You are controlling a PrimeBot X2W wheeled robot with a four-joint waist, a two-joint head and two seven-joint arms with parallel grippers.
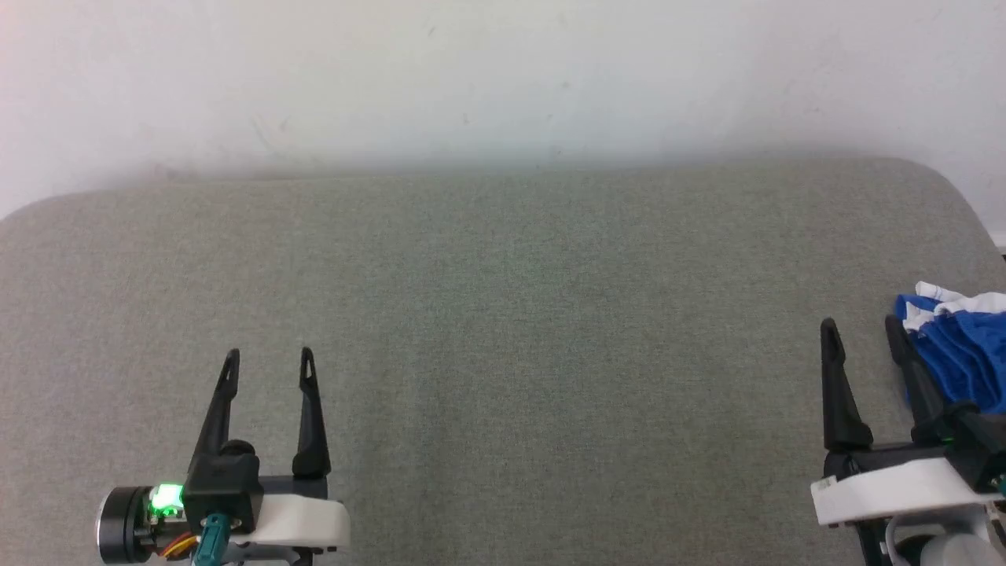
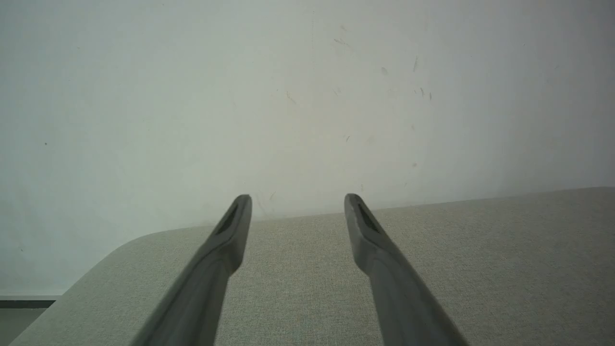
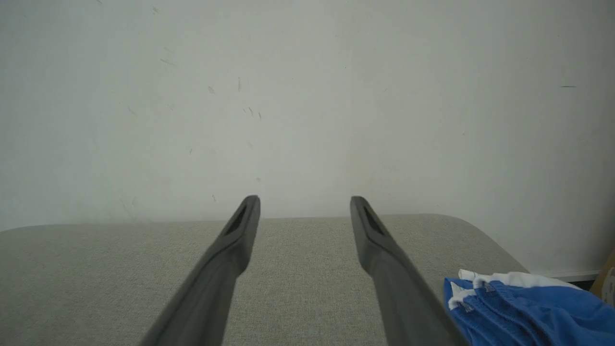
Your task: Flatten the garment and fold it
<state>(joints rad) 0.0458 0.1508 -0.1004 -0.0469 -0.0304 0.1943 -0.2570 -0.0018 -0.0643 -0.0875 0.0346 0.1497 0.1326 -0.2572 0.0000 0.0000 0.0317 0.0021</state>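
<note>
Blue garment point(image 1: 963, 354) lies crumpled beside right tool point(image 1: 860, 324).

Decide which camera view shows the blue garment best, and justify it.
The right wrist view: the garment lies close and large, bunched blue with white trim. The head view shows the garment smaller, cut by the right edge beside the right gripper.

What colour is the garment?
The garment is bright blue with white trim, best seen in the right wrist view.

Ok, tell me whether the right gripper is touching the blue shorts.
No. In both the head view and the right wrist view, one finger of the right gripper overlaps the edge of the garment, but the gripper is well above it.
</note>
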